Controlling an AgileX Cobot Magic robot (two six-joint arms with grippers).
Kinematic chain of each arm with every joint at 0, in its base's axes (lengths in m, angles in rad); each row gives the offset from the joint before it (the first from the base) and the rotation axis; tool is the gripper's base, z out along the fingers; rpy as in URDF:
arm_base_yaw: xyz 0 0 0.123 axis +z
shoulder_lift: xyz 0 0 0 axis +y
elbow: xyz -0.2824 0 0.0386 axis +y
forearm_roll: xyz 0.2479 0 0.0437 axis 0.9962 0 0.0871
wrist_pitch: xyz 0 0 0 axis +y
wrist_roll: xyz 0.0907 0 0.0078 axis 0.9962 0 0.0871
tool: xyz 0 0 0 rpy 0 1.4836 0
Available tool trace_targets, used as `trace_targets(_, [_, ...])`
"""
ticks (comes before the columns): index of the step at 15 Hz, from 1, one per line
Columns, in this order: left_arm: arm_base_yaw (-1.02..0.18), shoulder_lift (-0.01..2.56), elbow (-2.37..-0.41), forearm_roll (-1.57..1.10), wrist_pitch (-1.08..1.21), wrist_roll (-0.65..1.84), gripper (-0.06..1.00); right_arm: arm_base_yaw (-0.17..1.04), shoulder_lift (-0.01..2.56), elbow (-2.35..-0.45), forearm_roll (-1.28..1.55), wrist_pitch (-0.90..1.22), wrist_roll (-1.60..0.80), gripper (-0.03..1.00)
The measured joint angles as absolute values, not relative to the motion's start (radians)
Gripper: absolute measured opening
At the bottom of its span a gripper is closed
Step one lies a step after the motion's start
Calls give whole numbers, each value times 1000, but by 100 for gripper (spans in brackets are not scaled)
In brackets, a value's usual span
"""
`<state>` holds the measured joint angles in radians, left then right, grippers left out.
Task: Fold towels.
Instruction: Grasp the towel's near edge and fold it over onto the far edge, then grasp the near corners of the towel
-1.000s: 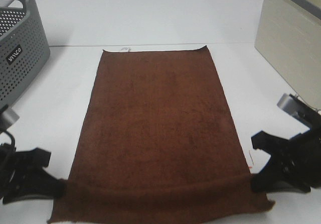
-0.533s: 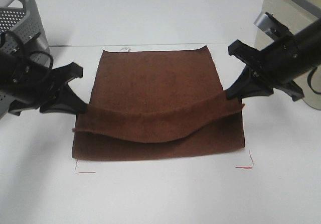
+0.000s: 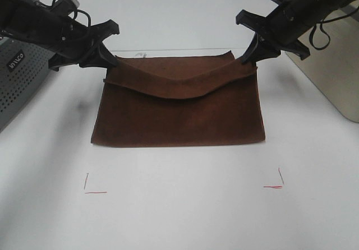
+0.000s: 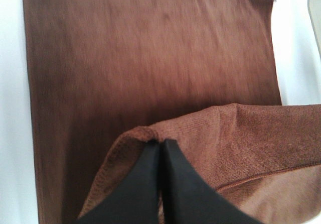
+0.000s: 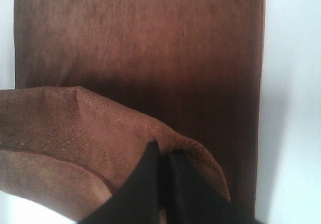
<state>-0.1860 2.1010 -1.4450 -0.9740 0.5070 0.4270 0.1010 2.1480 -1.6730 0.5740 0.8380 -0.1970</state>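
Left gripper (image 3: 107, 65), black-fingered, is clamped shut on one corner of the dark reddish-brown rectangular terry-cloth towel (image 3: 179, 118); the left wrist view shows the hemmed corner pinched between fingertips pressed together. Right gripper (image 3: 250, 59), of the same build, grips the opposite corner of the same short edge in the same manner, with no gap between its fingers. The towel lies on the white table (image 3: 179, 222) between the two arms, doubled over on itself. Its lower layer rests flat, the fold line faces the near side, and it sits well beyond the two red corner marks (image 3: 94, 190). The held edge is raised just above the far short edge, where a small pale tag (image 3: 141, 54) shows faintly. Both corners are kept at like height and spread apart, in my judgement so that the upper layer stays taut and comes down square on the lower. The edge nonetheless sags in the middle between the grippers. The first fold appears nearly complete, with lowering and release outstanding. The risk noted is that the sagging middle lands short and leaves a bowed edge. A grey perforated plastic basket (image 3: 19, 76) stands well apart at the left side.
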Motion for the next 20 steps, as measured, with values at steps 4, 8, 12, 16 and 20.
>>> trace_targets(4, [-186, 2204, -1575, -973, 399, 486, 0, 101, 2297, -1906, 552, 802, -197, 0])
trace_targets(8, [-186, 2306, -1689, -977, 280, 561, 0, 101, 2399, -2031, 518, 735, -198, 0])
trace_targets(12, [-186, 2429, -1800, -979, 259, 593, 1, 101, 2462, -2050, 509, 629, -216, 0])
trace_targets(16, [-186, 2452, -1819, -979, 242, 635, 30, 101, 2464, -2058, 509, 595, -224, 19])
trace_targets(20, [-186, 2452, -1820, -979, 248, 678, 69, 101, 2464, -2058, 502, 644, -225, 71])
